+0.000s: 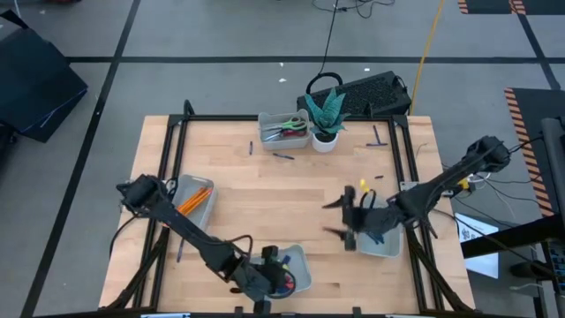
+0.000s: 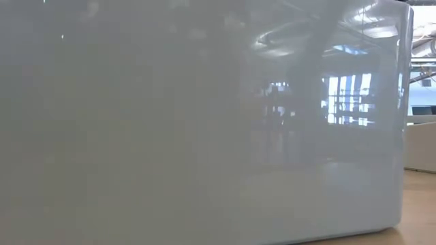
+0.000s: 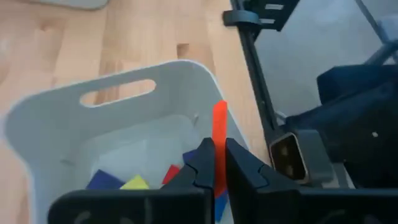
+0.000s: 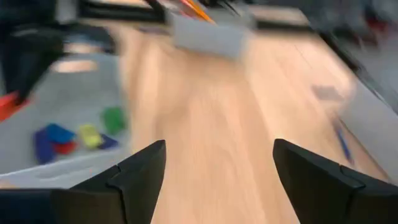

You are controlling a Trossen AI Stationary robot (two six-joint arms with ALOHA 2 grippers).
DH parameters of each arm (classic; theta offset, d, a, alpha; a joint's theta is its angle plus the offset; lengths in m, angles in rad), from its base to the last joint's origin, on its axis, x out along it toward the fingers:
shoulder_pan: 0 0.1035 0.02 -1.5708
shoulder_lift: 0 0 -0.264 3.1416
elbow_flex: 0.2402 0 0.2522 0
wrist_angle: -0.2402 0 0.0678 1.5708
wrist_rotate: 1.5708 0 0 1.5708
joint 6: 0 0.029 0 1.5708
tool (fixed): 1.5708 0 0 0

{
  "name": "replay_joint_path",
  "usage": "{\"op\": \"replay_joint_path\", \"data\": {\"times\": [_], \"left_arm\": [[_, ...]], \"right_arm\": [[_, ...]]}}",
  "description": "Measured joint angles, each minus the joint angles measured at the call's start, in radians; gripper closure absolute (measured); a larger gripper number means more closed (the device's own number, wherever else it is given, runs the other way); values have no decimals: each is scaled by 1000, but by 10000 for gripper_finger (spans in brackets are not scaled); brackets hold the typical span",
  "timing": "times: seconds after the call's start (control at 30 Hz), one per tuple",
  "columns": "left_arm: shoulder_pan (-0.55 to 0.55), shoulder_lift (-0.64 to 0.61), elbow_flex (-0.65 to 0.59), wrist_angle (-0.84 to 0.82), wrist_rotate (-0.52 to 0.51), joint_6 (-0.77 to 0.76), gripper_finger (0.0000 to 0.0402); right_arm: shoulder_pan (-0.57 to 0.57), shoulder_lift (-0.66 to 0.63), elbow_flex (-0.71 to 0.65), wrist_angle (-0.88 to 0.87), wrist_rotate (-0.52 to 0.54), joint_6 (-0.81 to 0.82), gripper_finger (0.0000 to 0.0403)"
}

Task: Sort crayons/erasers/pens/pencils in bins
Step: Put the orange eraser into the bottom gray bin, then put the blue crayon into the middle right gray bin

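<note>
Thin red-orange eraser is standing upright in the left pincer (image 3: 214,165), pinched mid-length over a shallow light-grey plastic bin (image 3: 134,93) w/ coloured erasers (image 3: 134,182) at the bench front. Light, prob. rubbery. Right pincer (image 4: 217,165) is partly open, empty.

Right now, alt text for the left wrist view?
The left gripper, jaws closed on a thin red-orange eraser held upright, hangs over a shallow light-grey plastic bin with a slot handle. Blue, yellow and red eraser blocks lie inside the bin, which sits on the pale wooden table near its dark metal frame.
</note>
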Motion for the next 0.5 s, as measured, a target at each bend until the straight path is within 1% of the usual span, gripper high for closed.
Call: {"op": "replay_joint_path", "data": {"times": [0.07,0.13,0.2,0.23,0.3,0.37,0.43,0.5], "left_arm": [[0,17,1,-30,-8,-32,377],[2,26,-1,-51,-24,-66,359],[6,26,0,-72,-34,-80,330],[7,26,0,-81,-36,-80,312],[12,26,0,-100,-36,-81,274],[19,22,0,-134,-33,-64,236],[25,3,0,-189,-30,-62,204],[26,-31,0,-262,-51,-63,183]], "right_arm": [[-49,-45,46,-206,6,106,113],[-119,-67,104,-428,3,172,115],[-230,-78,159,-672,-53,211,118],[-300,-78,179,-765,-87,215,120],[-453,-77,197,-901,-173,155,124],[-613,-76,188,-977,-251,26,128],[-773,-73,172,-990,-309,-110,134],[-921,-54,160,-981,-341,-255,141]]}}
